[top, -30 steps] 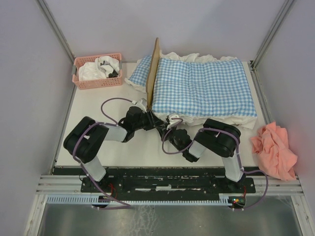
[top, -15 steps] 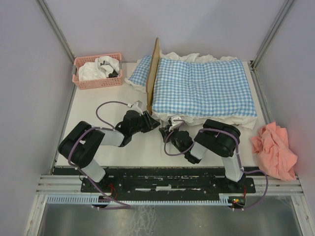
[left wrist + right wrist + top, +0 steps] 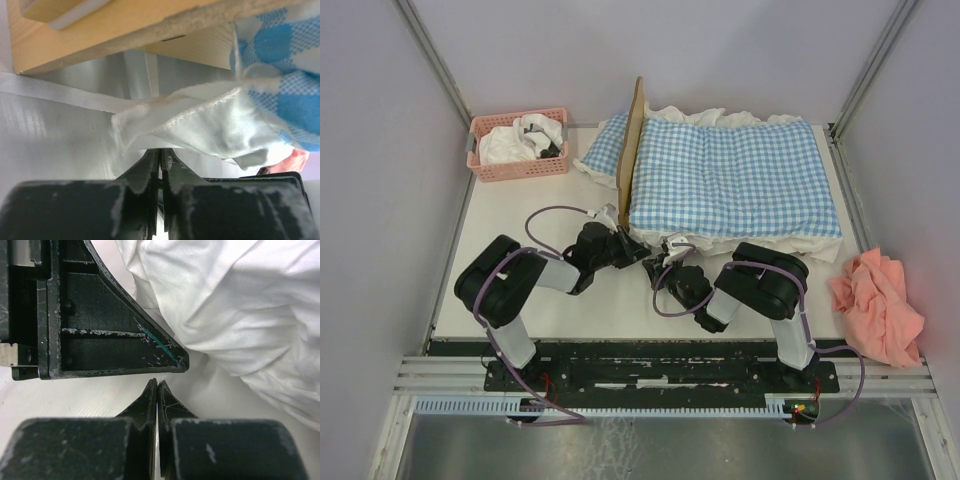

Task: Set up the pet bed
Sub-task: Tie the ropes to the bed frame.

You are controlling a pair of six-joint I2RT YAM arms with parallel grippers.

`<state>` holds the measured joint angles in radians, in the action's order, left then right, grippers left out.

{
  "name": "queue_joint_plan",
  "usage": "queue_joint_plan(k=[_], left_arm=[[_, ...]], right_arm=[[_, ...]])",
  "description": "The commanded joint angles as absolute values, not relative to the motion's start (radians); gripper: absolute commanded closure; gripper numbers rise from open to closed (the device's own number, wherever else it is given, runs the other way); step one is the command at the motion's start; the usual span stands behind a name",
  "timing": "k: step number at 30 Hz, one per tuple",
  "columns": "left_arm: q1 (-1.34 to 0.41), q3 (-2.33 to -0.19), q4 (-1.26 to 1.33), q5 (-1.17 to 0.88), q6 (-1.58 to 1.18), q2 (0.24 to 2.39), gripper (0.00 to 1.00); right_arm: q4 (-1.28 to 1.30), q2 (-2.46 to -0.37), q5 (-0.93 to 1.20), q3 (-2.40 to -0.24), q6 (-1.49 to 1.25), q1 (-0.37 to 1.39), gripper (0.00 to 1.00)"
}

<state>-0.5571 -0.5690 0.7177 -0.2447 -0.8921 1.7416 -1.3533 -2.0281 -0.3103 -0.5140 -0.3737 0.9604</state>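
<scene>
Pet bed [image 3: 632, 140] stands on the table [image 3: 520, 290], headboard upright at its left end; gingham bedding [image 3: 730, 175] covers it; peach cloth [image 3: 878, 305] lies right of the bed; pink basket [image 3: 520, 170] sits left of it; left gripper [image 3: 160, 152] closed at the bedding's white hem by the bed's near rail, hold on cloth unconfirmed; right gripper [image 3: 156, 385] closed, empty, alongside.

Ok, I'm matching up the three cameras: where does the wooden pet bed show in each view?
Top external: pet bed at back centre, its headboard upright at the left end of the gingham bedding.
Left wrist: its wood runs across the top.
Right wrist: not in it.
Shared landmark: the bedding's white ruffle.
</scene>
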Motion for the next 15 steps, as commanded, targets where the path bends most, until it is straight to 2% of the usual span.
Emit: queue_joint_plan(k=[1, 5, 8, 15], left_arm=[[-0.565, -0.571, 0.782, -0.246, -0.905, 1.722, 0.97], [-0.568, -0.535, 0.797, -0.239, -0.887, 1.706, 0.97], [-0.574, -0.51, 0.81, -0.233, -0.876, 1.693, 0.97], [-0.582, -0.476, 0.824, -0.23, -0.858, 1.65, 0.97]], right_arm=[[-1.353, -1.989, -0.308, -0.521, -0.393, 0.968, 0.96], [-1.256, -1.869, -0.307, -0.464, -0.373, 0.967, 0.74], [-1.046, -1.704, -0.302, -0.435, -0.334, 0.967, 0.61], [-0.221, -1.324, -0.235, -0.623, -0.142, 0.966, 0.49]])
